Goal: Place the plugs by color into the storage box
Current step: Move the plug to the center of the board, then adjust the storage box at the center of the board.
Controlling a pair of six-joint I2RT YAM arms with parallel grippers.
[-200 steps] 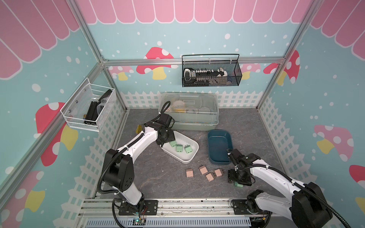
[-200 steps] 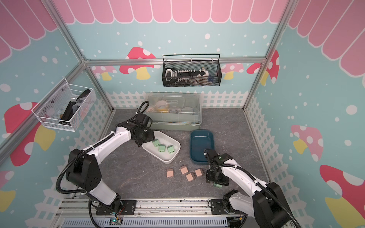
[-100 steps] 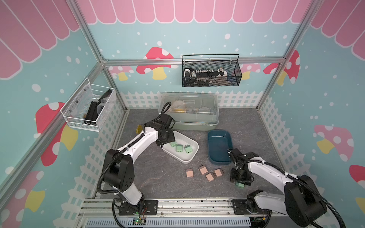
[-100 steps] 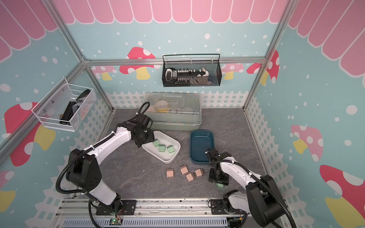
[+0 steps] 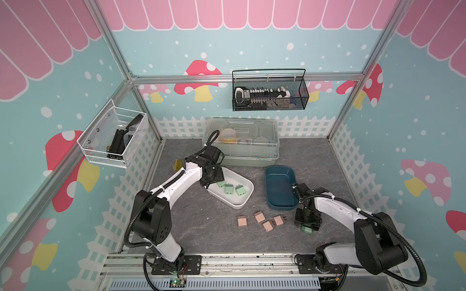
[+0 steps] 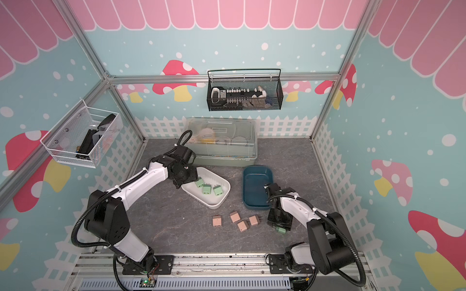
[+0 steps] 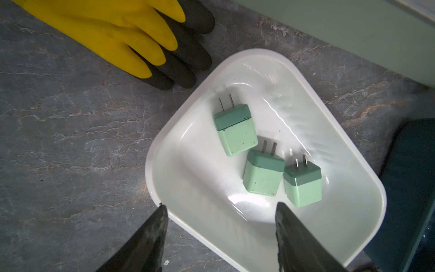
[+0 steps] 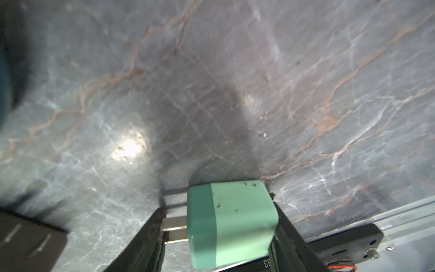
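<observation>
Left claw (image 7: 221,206): we are holding it spread over the white tub (image 5: 242,201), centre frame, where three green plugs (image 5: 229,188) are lying.
Right claw (image 8: 217,208): we are pinching the fourth green plug (image 8: 235,219), lower right.
Pink plugs (image 5: 259,216): four are lying on the table (image 5: 201,221), lower centre.

Yellow glove (image 7: 98,30) nr lidded box (image 5: 242,143); blk basket (image 5: 269,100) holds tools, maybe.

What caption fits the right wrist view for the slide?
Right gripper: fingers pinch a mint green plug end to end, prongs against one finger, over the grey marbled table.
</observation>
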